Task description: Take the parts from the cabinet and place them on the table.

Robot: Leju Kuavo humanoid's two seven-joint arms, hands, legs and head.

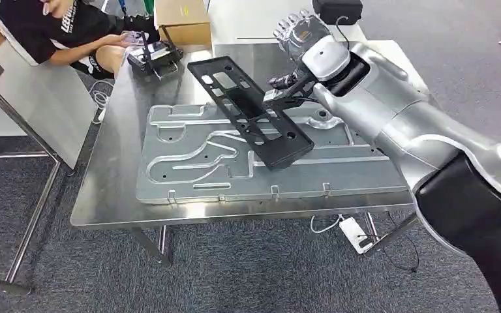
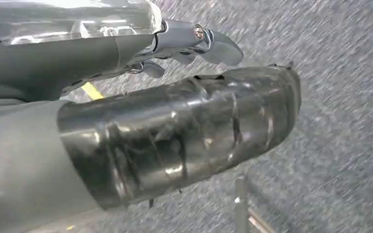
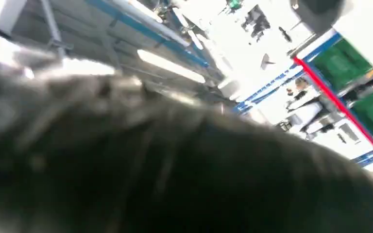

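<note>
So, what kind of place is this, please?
Probably a workshop or robot test lab: a bare steel table carrying a machined metal plate, grey carpet floor, and a cardboard box nearby.

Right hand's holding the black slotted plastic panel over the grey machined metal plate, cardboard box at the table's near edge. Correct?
Not quite: the cardboard box sits at the steel table's far edge, per the head view. The right hand does hold the black slotted plastic panel over the grey machined metal plate.
</note>
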